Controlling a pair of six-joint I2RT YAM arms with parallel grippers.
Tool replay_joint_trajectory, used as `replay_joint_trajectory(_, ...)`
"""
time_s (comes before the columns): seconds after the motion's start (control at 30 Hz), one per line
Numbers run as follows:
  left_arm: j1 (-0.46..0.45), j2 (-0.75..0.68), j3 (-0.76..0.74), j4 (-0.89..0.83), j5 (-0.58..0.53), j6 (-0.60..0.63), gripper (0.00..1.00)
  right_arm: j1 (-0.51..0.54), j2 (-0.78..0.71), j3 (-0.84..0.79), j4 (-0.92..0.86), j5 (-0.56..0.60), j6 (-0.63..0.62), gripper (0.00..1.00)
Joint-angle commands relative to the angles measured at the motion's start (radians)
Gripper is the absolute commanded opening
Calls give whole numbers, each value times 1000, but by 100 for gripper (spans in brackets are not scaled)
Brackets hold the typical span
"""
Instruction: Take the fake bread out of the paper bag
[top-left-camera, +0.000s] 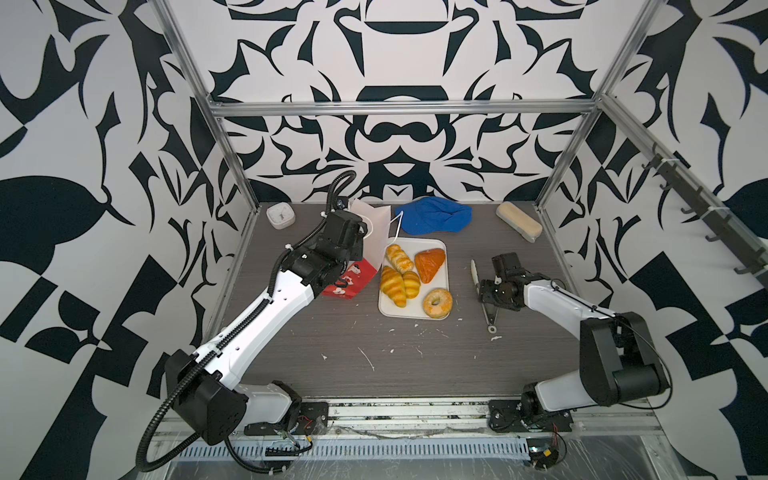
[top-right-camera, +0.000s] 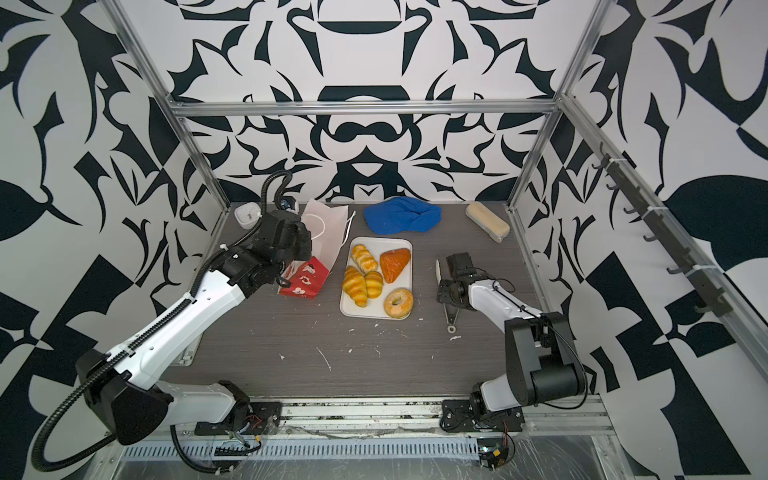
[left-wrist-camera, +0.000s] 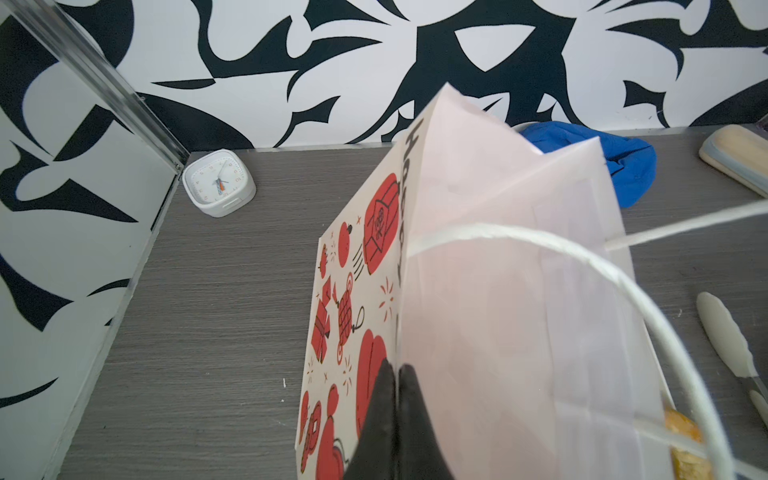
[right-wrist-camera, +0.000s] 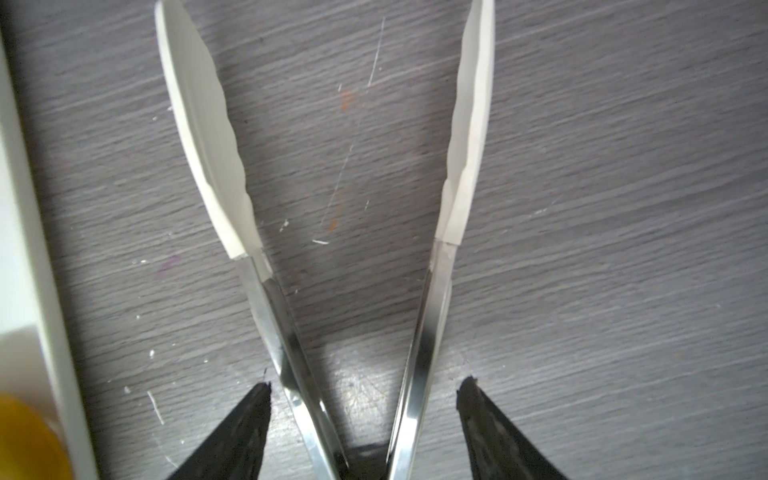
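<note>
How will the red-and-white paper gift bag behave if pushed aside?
Likely floppy: thin walls of the red-and-white paper gift bag bow. Probably light and tippy, with five glossy toy pastries on the white tray. May pivot: the left gripper pinches its rim.

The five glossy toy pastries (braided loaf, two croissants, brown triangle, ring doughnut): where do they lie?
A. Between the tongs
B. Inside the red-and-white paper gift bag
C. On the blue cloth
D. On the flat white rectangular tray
D: in a top view all five glossy toy pastries lie on the flat white rectangular tray, beside the red-and-white paper gift bag.
</note>
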Motion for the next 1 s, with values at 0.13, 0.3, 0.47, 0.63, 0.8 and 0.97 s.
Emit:
replay_joint_trajectory(0.13,89,-87,-50,-6,75,-3,12,-4,-6,2,10,-5,-2,74)
replay_joint_trajectory(0.3,146,-109,-89,5,116,9,15,-3,2,7,9,-11,1,74)
replay_joint_trajectory(0.47,193,-123,-120,29,188,10,11,-4,5,10,13,-18,4,74)
replay_joint_trajectory(0.63,193,-122,-104,65,268,-26,1,-3,14,17,18,-23,6,74)
replay_joint_trajectory(0.8,192,-101,-63,82,353,-77,0,-2,21,17,21,-28,6,73)
replay_joint_trajectory(0.97,192,-89,-41,101,404,-118,1,-3,18,10,25,-22,3,73)
